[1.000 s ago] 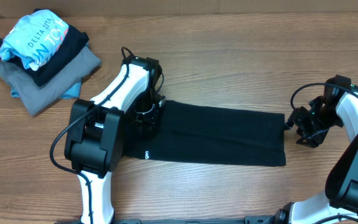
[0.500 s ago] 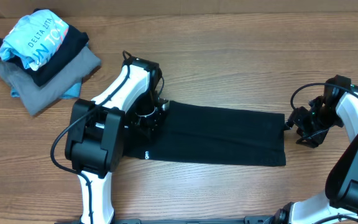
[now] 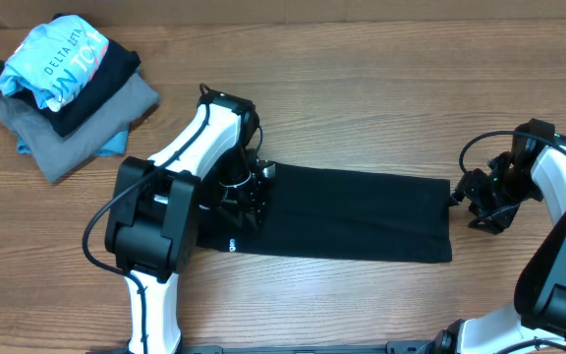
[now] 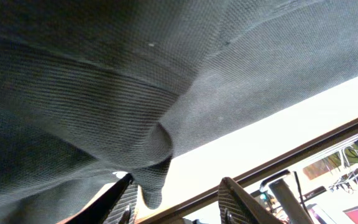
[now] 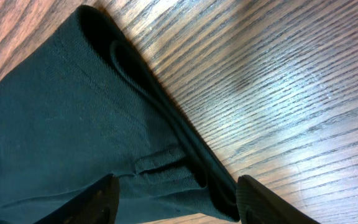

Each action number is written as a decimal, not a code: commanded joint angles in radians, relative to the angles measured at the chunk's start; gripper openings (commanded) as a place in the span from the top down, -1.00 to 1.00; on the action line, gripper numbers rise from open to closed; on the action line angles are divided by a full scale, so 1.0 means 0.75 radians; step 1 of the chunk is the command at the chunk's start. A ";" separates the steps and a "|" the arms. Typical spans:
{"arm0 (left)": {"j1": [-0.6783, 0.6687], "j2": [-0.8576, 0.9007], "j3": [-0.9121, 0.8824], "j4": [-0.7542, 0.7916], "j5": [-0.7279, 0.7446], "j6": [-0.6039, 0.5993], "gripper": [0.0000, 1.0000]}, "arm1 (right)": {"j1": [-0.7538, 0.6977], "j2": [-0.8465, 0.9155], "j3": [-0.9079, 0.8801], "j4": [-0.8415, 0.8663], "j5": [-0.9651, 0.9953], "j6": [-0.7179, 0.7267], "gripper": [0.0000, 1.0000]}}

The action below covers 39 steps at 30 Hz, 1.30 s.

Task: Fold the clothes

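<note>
Wood-grain table (image 3: 362, 88) ran under everything, bare apart from the cloth, a pile of other clothes and the two arms. Starting at the left gripper (image 4: 176, 202), we saw its fingers partway apart at the bottom of the wrist view. A nub of bunched black fabric hung between them, nearer the left finger. We could not tell whether the jaws were pinching it or only standing around it. The right gripper (image 5: 178, 200) stood wide, empty, low over the garment's right end, with a folded corner of hem lying between its fingers.

Outward from there, the black garment (image 3: 362, 221) lay as a long flat band across the middle of the table. Its left end was under the left arm and its right edge just beside the right gripper. Tiny white lettering (image 3: 232, 244) showed near the lower left hem.

We judged the cloth light, limp and prone to sag or bunch, as the ridged folds in the left wrist view suggested. Doubled hems and corners looked the surest places to take hold, since a single layer might slip free.

Much stayed hidden. The left arm covered the garment's left end from above, fabric filled nearly all of the left wrist view, and the lettering was too small to read. A pile of other clothes (image 3: 67, 88) sat well apart at the far left.
</note>
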 commanded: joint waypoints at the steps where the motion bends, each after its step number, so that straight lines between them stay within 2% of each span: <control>1: -0.007 -0.042 0.003 -0.024 0.002 -0.003 0.16 | -0.004 -0.026 0.023 -0.002 -0.010 -0.002 -0.29; 5: 0.038 -0.042 0.122 -0.117 -0.150 -0.079 0.12 | -0.004 -0.026 0.023 -0.001 -0.011 -0.002 -0.31; 10: 0.109 -0.043 0.351 -0.247 -0.451 -0.243 -0.08 | -0.004 -0.026 0.023 -0.001 -0.011 -0.002 -0.37; 12: 0.123 -0.043 0.395 -0.253 -0.435 -0.298 -0.08 | -0.004 -0.026 0.023 -0.001 -0.011 -0.002 -0.39; 14: 0.120 -0.043 0.398 -0.236 -0.410 -0.301 -0.08 | -0.004 -0.026 0.023 -0.001 -0.011 -0.002 -0.40; 16: 0.100 -0.042 0.383 -0.210 -0.466 -0.313 -0.11 | -0.004 -0.026 0.023 -0.002 -0.011 -0.002 -0.42; 19: 0.080 -0.042 0.346 -0.165 -0.650 -0.403 -0.22 | -0.004 -0.026 0.023 -0.006 -0.011 -0.002 -0.43; 21: 0.080 -0.042 0.319 -0.155 -0.706 -0.422 -0.23 | -0.004 -0.026 0.023 -0.012 -0.011 -0.002 -0.48; 27: 0.132 -0.042 0.165 -0.084 -0.748 -0.426 -0.22 | -0.004 -0.026 0.023 -0.027 -0.011 -0.002 -0.49; 32: 0.167 -0.042 0.028 0.025 -0.688 -0.409 -0.21 | -0.004 -0.026 0.023 -0.032 -0.011 -0.001 -0.51; 35: 0.166 -0.042 -0.014 0.050 -0.625 -0.370 -0.13 | -0.004 -0.026 0.023 -0.032 -0.011 -0.001 -0.55; 39: 0.164 -0.042 -0.047 0.054 -0.620 -0.369 0.09 | -0.004 -0.026 0.023 -0.041 -0.011 -0.001 -0.55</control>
